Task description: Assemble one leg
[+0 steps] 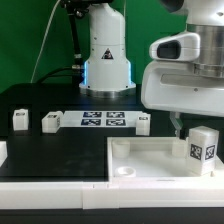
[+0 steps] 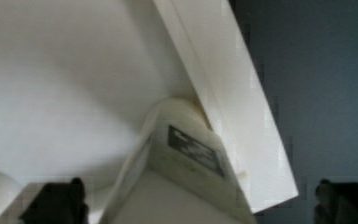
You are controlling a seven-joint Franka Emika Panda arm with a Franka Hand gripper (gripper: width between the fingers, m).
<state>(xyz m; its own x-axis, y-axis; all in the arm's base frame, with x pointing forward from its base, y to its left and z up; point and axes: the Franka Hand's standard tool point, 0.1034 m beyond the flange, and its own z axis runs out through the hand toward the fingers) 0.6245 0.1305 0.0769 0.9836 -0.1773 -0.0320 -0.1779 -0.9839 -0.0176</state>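
A leg (image 1: 203, 145), a small white post with a black-and-white tag, stands upright on the white tabletop (image 1: 150, 165) near its corner at the exterior view's right. My gripper (image 1: 188, 128) hangs just above and behind it. In the wrist view the leg (image 2: 179, 165) sits between my two dark fingertips (image 2: 60, 202), with a gap on each side. The gripper (image 2: 202, 202) is open and holds nothing. The tabletop's raised rim (image 2: 220, 90) runs past the leg. Three more legs (image 1: 18, 118), (image 1: 50, 122), (image 1: 143, 122) lie on the black table.
The marker board (image 1: 103, 120) lies flat between the loose legs. The robot's base (image 1: 106, 55) stands at the back. A white border (image 1: 50, 188) runs along the table's front edge. The tagged leg hides part of the tabletop's far corner.
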